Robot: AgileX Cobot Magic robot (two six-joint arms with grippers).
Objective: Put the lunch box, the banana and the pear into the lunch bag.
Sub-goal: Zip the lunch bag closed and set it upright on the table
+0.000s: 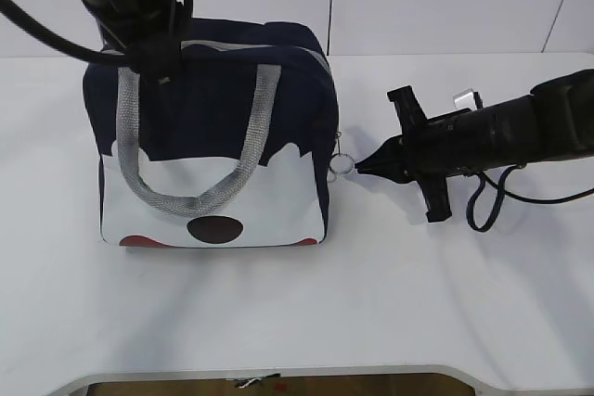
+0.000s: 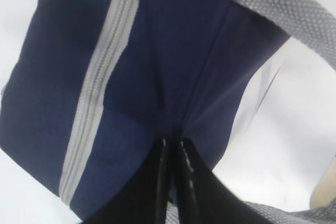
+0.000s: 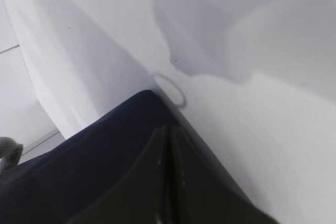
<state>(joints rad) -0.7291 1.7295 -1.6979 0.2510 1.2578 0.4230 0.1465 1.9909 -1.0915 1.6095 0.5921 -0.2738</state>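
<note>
**A:** Where is your lunch bag (image 1: pixel 218 136) right now?

**B:** It stands upright on the white table (image 1: pixel 371 303), on the left half of your exterior view, navy on top and white below, with one grey handle (image 1: pixel 190 194) hanging down its front. The grey zipper (image 2: pixel 97 93) runs along the top and looks done up from the left wrist camera. You can't see the lunch box, the banana or the pear in any view.

**A:** What is your left gripper (image 2: pixel 173 145) doing?

**B:** Its two black fingers are pressed nearly together on a fold of the navy fabric at the bag's top, just beside the zipper. In the exterior view that arm comes down onto the bag's upper left corner.

**A:** And your right gripper (image 1: pixel 364 168)?

**B:** It reaches in from the right, its tip at the ring pull (image 1: pixel 342 165) on the bag's right edge. The fingers sit closed side by side, but you cannot tell whether they actually hold the ring.
</note>
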